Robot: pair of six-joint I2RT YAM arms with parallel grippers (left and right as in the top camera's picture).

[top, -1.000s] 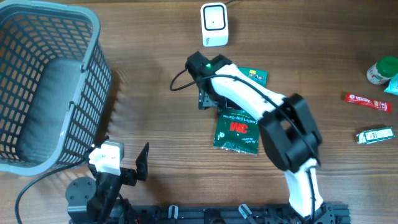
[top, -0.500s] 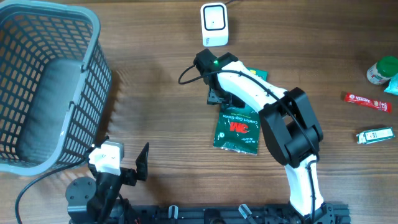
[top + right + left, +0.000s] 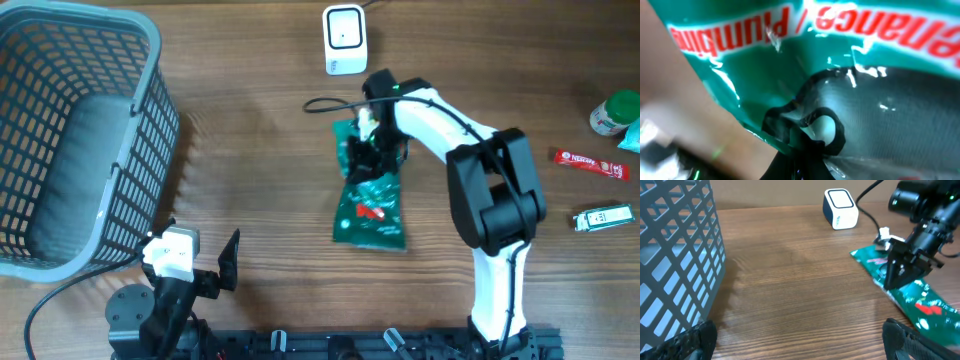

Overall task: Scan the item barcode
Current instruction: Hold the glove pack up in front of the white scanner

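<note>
I work over a wooden table (image 3: 260, 210), mid-brown, with a long grain that runs from side to side in the overhead view. Its top fills that view from edge to edge. The light is soft and even: shadows on the wood are faint and blurred, and the left wrist view shows a dull, pale sheen across the surface. A black rail (image 3: 300, 345) lies along the near edge.

packet (image 3: 370, 208) top: hid by right gripper (image 3: 373, 152) | basket (image 3: 150, 140): cut off, left edge | right-wrist print: blurry
</note>
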